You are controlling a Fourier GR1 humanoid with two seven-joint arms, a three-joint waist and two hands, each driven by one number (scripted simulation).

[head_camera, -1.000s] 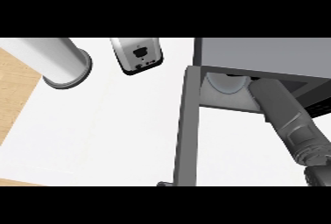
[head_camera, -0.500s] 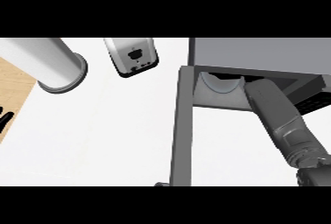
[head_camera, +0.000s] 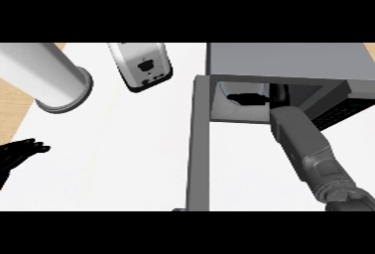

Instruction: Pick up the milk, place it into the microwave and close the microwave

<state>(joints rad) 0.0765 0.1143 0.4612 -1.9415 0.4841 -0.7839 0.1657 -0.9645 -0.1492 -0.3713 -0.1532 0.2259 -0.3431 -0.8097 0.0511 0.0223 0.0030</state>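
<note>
Right hand [head_camera: 247, 98] is inside the microwave [head_camera: 293, 59]; fingers' state unclear, milk hidden.

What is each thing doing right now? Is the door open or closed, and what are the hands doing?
Microwave: open, cavity showing.
Microwave door: swung out toward the viewer, edge-on.
Right hand: inside the microwave; fingers too dark to read.
Left hand: at the left edge, open, holding nothing.
Milk: cannot be made out.
Toaster: standing on the counter, untouched.

Right hand [head_camera: 247, 98] draws back out of the microwave [head_camera: 293, 62] (door [head_camera: 200, 149] open).
</note>
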